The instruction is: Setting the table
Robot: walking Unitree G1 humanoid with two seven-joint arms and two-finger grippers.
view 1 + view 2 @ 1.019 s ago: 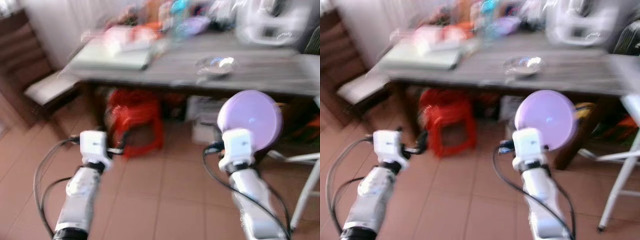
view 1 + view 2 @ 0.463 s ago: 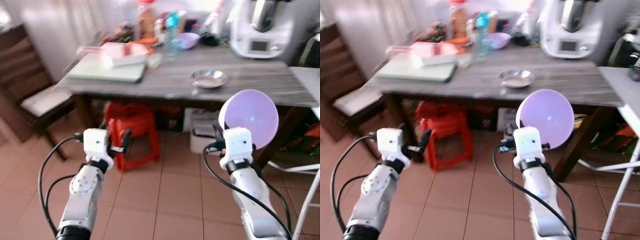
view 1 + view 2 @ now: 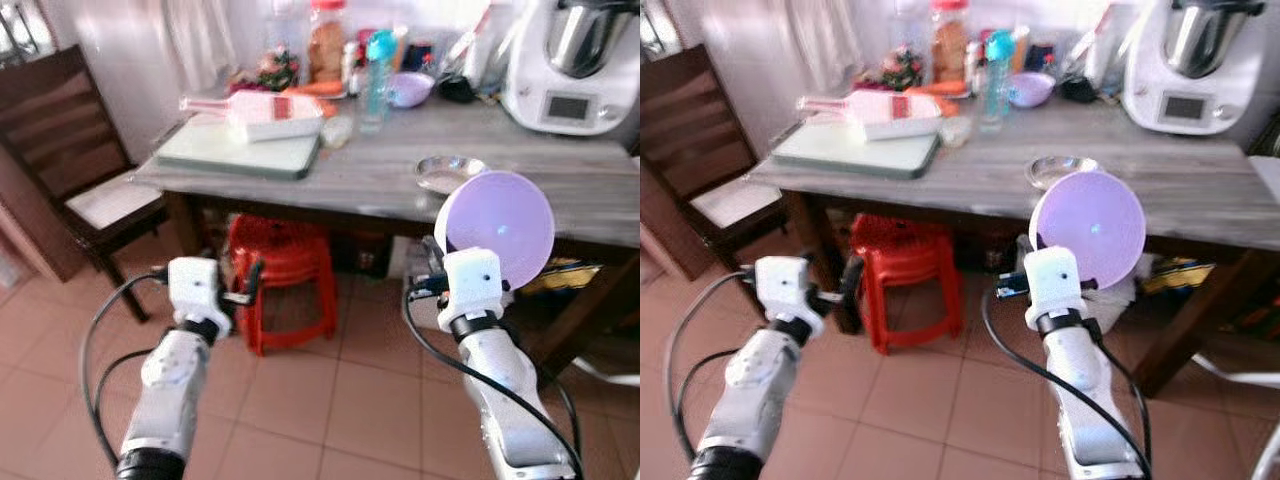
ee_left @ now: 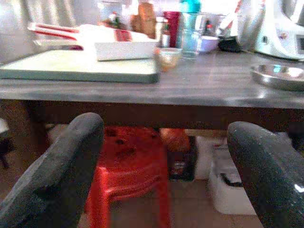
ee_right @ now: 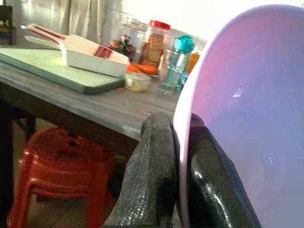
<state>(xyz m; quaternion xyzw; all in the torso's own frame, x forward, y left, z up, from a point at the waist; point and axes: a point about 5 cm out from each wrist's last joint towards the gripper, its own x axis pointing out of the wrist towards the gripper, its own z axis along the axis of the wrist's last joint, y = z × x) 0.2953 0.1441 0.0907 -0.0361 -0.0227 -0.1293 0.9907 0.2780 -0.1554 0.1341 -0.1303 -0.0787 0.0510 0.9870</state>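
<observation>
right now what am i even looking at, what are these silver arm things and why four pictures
This is a walking humanoid robot standing before a wooden table. The two wide pictures come from a stereo camera on its head, looking down at its own silver arms. The other two come from cameras on its wrists, looking along each gripper's black fingers.

The right gripper pinches the rim of a lilac bowl, held up on edge in front of the table. The left gripper is open and holds nothing.

On the table lie a pale green cutting board, a white and red slicer, a small metal dish, a teal-capped bottle, jars and a white kitchen machine. A red stool stands underneath, a dark chair beside.
</observation>
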